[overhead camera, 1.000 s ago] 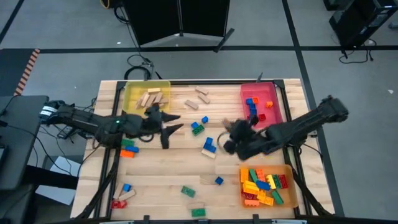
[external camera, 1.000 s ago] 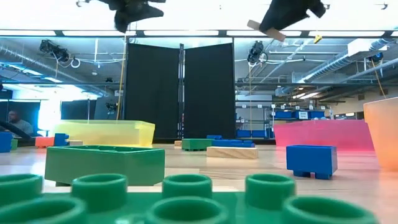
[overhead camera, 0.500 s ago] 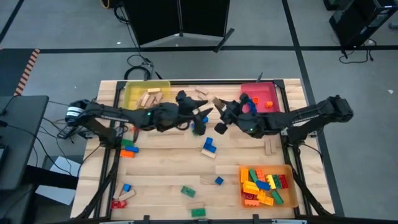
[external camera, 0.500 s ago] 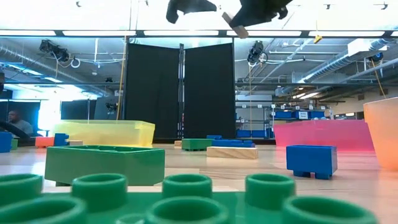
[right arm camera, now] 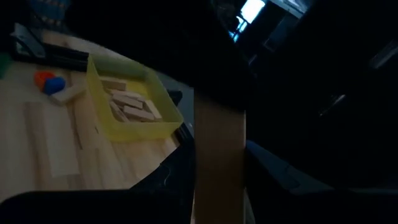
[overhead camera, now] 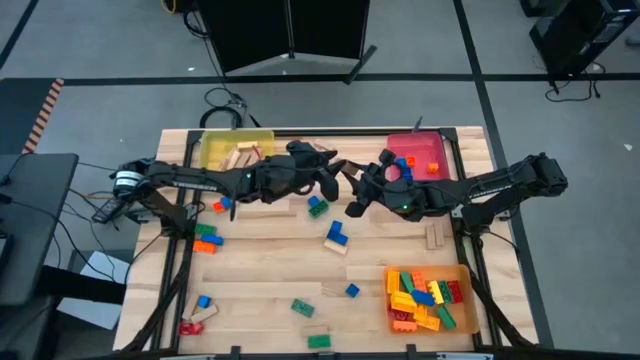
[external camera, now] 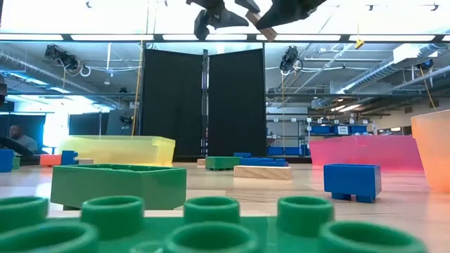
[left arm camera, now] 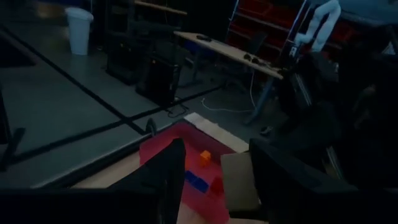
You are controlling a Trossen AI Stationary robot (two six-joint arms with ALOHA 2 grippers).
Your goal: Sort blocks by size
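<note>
My right gripper hangs high over the table's far middle, shut on a tan wooden block. My left gripper faces it from the left, open. Its two fingers stand on either side of the block's free end; whether they touch it I cannot tell. Both show at the top of the low view, with the block jutting below them. Loose bricks lie on the table below, among them a blue one and a green one. My right gripper pinches the tan wooden block between its two fingers at one end. The fingers come about level from the table's right. The rest of the block sticks out beyond the fingertips toward my left gripper. It is lifted clear, high above the table.
A yellow tray with wooden blocks stands at the far left. A red tray stands at the far right, and an orange tray full of bricks at the near right. More bricks lie near the left edge, and a wooden block on the right.
My left gripper has swung from the left part of the table toward the right and slightly up, until it faces my right gripper. My right gripper has carried the wooden block toward the far middle and rolled its wrist. Both have been nearly still for the last half second.
</note>
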